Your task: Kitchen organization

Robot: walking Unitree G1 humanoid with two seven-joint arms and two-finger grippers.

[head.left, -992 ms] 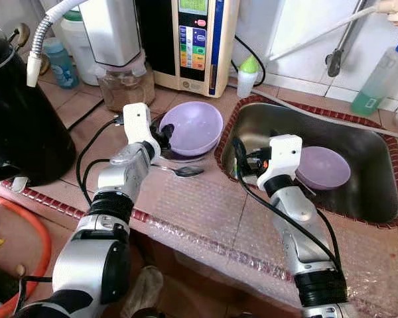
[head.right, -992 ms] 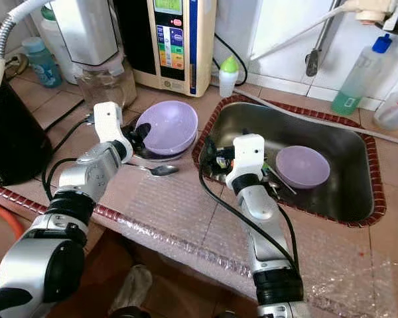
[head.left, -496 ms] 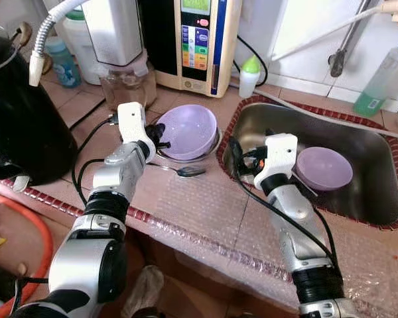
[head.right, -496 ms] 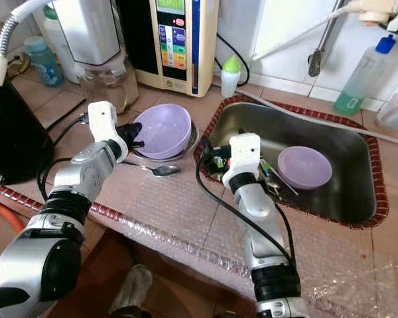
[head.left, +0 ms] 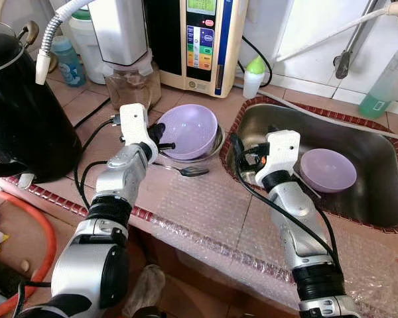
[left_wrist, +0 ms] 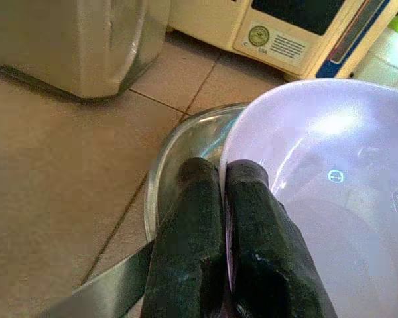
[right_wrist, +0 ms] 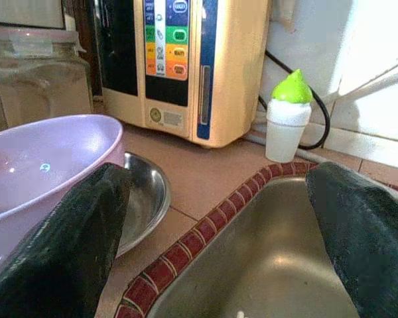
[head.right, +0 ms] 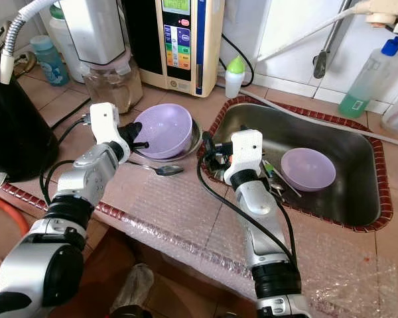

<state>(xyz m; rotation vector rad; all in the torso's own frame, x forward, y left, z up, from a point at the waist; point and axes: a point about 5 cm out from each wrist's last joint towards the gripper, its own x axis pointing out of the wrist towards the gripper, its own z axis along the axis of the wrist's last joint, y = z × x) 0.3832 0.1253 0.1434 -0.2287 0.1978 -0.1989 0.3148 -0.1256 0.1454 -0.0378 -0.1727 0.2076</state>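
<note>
Tiled kitchen table (head.left: 205, 218), near edge covered w/ bubble wrap. Spoon (head.left: 186, 170) lies on the tiles just near of the bowls. Left end effector (head.left: 160, 137) is clamped on the left rim of the purple bowl (head.left: 189, 130); in left wrist view its fingers (left_wrist: 186, 245) sit pressed together, one inside the rim, one outside. That bowl is tilted and rests in a shallow steel dish (left_wrist: 179, 159). Right end effector (head.right: 211, 151) hovers at the sink's (head.left: 378, 212) near-left corner, fingers (right_wrist: 66, 245) spread wide apart, holding nothing; purple bowl lies just left of it. Second purple bowl (head.left: 328, 169) sits in the sink, right of that arm. Further back: black kettle (head.left: 20, 112) at left, glass jar (head.left: 129, 83), water unit (head.left: 209, 40), small green-cap bottle (head.left: 253, 76).
</note>
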